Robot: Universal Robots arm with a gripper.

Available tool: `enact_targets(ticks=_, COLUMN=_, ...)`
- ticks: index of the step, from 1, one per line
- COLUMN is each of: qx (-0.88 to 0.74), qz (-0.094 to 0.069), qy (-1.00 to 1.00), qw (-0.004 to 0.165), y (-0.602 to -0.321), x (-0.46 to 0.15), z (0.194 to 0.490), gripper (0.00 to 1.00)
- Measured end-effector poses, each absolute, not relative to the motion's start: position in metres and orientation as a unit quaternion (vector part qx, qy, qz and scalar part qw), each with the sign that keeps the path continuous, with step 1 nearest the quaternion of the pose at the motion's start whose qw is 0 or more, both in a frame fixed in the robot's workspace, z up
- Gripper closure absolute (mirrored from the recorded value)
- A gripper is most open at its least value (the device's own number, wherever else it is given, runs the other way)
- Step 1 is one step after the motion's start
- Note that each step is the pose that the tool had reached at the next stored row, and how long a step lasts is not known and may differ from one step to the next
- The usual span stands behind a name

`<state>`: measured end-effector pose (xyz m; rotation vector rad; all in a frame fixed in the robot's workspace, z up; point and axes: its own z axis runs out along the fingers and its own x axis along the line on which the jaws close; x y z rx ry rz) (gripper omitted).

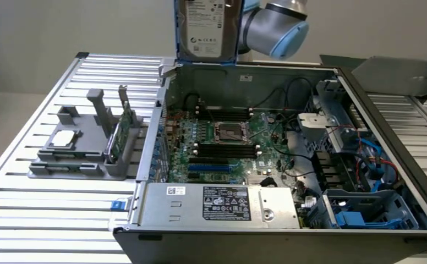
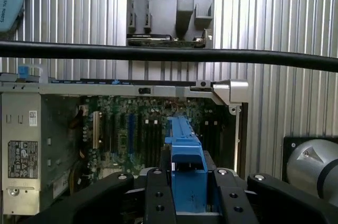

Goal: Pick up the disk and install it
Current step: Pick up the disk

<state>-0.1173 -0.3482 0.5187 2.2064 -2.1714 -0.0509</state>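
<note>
Slatted table (image 1: pixel 44 220): one disk (image 1: pixel 207 30), one claw (image 2: pixel 187 195).

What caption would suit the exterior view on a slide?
Robot arm holds the disk upright over the open computer case.

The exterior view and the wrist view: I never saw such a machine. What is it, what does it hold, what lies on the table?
It is a robot arm. The exterior view comes from a camera off the arm; the wrist view from a camera on its wrist, looking past the gripper. The gripper is shut on the disk, a hard drive, held above an open computer case. On the table beside the case stands a grey holder with a silver chip and a green circuit card.
</note>
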Motion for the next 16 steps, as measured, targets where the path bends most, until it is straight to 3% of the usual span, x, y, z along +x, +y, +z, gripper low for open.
enact_targets(ticks=16, qx=0.712, qz=-0.016, qy=-0.701, qw=0.023, y=-0.389, x=-0.070, z=0.519, gripper=0.67)
